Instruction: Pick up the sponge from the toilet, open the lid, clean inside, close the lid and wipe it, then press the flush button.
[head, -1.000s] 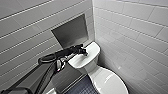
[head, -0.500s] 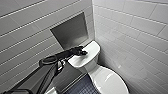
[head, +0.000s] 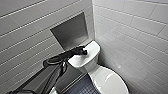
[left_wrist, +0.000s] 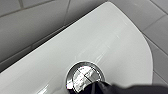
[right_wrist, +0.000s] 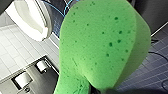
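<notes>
Currently the left gripper (head: 82, 51) is set on the tank top of the glossy white ceramic toilet (head: 93, 48), its dark tip touching the round chrome flush button (left_wrist: 85, 78), evidently lined up for a press; open or closed cannot be told. The bright green porous sponge (right_wrist: 100, 45) is clamped between the closed fingers of the right gripper (right_wrist: 98, 90), well apart from the toilet, whose oval white lid (head: 111, 81) is seen shut.

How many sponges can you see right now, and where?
1. The green sponge is held in the right claw, off the toilet, with dark floor tiles behind it. Others could be hidden from these cameras.
</notes>
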